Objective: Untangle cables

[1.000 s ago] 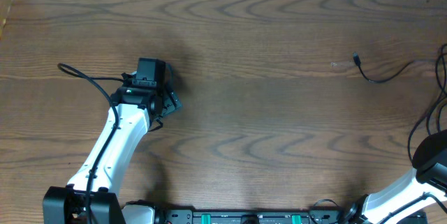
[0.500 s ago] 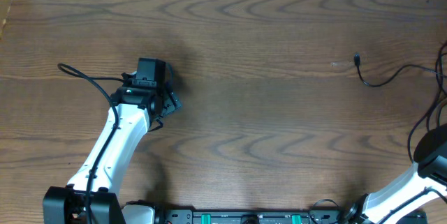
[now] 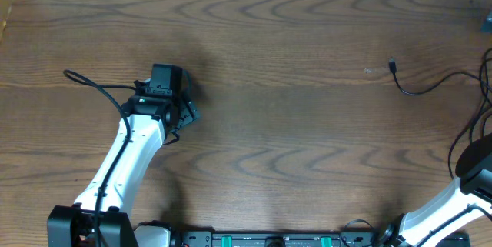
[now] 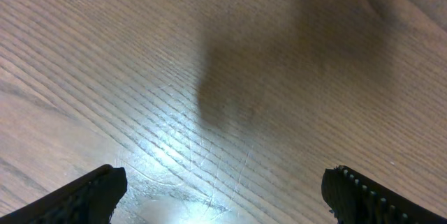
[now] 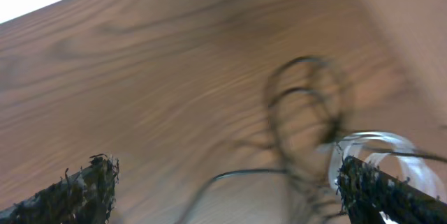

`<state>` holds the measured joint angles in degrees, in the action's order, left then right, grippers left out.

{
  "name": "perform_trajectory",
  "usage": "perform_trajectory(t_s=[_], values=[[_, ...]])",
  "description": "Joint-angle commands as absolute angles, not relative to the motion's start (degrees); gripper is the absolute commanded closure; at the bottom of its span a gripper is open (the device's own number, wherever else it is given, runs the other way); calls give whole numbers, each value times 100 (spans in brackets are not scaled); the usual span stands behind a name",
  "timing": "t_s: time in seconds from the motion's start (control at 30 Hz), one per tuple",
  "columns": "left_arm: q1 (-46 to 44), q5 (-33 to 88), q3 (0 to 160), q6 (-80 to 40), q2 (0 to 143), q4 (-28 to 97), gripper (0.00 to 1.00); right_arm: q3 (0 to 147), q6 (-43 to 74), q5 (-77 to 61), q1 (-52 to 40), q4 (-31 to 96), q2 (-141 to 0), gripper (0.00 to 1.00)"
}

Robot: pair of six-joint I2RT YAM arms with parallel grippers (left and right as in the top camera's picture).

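Left pincer (image 4: 223, 192) hangs with jaws wide apart over bare worktop (image 4: 209, 56); right pincer (image 5: 234, 189) is equally spread, gripping nothing. Black cable (image 5: 307, 59) and white cable (image 5: 370, 136) lie looped together far right: probably light and limp, best pinched near the plug (image 3: 392, 65).

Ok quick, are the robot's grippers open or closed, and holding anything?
Left gripper: open, empty, over the table.
Right gripper: open, holding nothing; black cable loops lie below it.
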<state>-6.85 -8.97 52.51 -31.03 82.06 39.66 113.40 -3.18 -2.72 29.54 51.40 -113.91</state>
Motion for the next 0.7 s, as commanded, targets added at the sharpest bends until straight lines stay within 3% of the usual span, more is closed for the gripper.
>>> perform_trajectory(t_s=[0.0, 0.13, 0.33, 0.67], values=[[-666, -969, 5240, -3044, 8187, 3983, 5, 11345, -242, -1789, 2805, 5498, -11351, 1], [-666, -969, 5240, -3044, 8187, 3986, 5, 11345, -379, -1846, 2526, 6073, -11356, 1], [-666, -969, 5240, -3044, 8187, 3986, 5, 10927, -1498, -1868, 1658, 6611, -11358, 1], [-666, -969, 5240, -3044, 8187, 3986, 5, 8976, -1094, -1822, 604, 4910, -11358, 1]])
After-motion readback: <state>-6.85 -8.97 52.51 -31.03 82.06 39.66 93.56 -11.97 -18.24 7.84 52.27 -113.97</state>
